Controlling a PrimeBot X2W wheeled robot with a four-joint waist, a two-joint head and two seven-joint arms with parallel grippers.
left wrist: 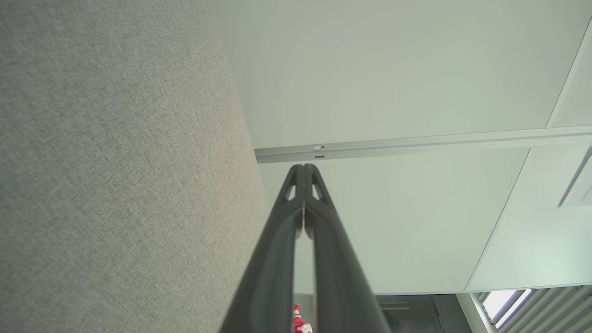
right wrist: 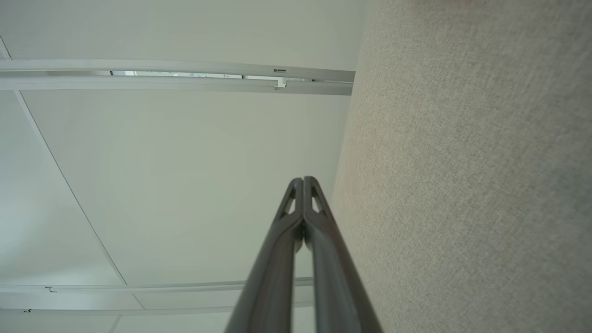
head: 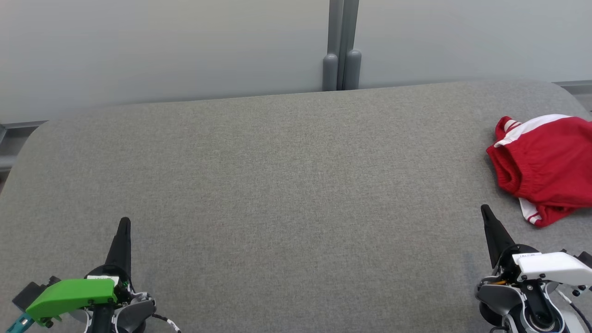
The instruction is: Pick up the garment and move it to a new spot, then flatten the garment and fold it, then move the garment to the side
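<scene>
Bunched garment (head: 543, 166) at 3 o'clock. Right end effector (head: 485, 212) closed, empty: spread wide, pinch waistband. Left end effector (head: 124, 223) closed too.

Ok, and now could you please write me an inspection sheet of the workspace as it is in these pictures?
Surface: grey fabric-covered table, flat, with rounded far corners.
Job's things: red garment with white stripes, seemingly shorts, crumpled at the table's right side, partly cut off by the picture edge.
Clutter: nothing seen.
Grippers: left gripper and right gripper are both shut, holding nothing, near the front edge. The right one is close to the garment but apart from it.
Cables: thin cable at the left wrist, dark cable at the right wrist. Neither reaches the garment.
Surroundings: pale wall panels and a grey post behind the table.
</scene>
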